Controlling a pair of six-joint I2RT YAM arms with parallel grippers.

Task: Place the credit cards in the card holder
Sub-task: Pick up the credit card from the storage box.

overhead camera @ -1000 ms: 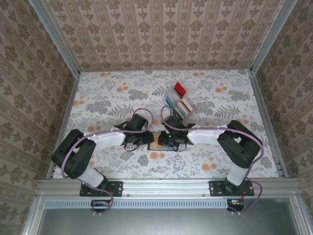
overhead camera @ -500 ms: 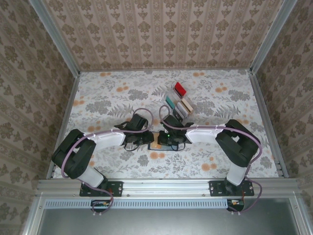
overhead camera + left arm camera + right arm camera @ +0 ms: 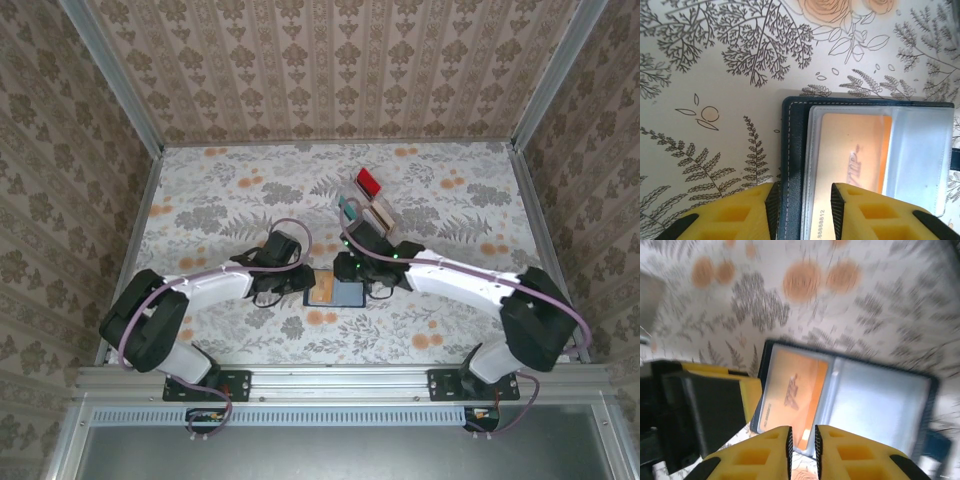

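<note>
So going left to right: the left gripper (image 3: 804, 194) sits at the left end of the open card holder (image 3: 793, 150), its jaws apart and straddling the stitched navy edge. It looks more like it's steadying the holder on the counter (image 3: 715, 125) than pinching it. A tan-orange card (image 3: 850, 155) lies inside the holder's left pocket, under the clear sleeve. You can read "VIP" on it, plus a run of 8s ending in 12 along its near edge. The right pocket looks empty to me. What's changed in the last second is that the right gripper (image 3: 803, 432), which was down on the holder, has come up and backed off toward the far side. Its arm is stretched out, and its jaws are only a sliver apart with nothing between them. I'd say that card is in and done. The clear rack (image 3: 375, 218) beyond the holder has the other credit cards (image 3: 368, 181) standing in it, so probably it's going for the next one.
</note>
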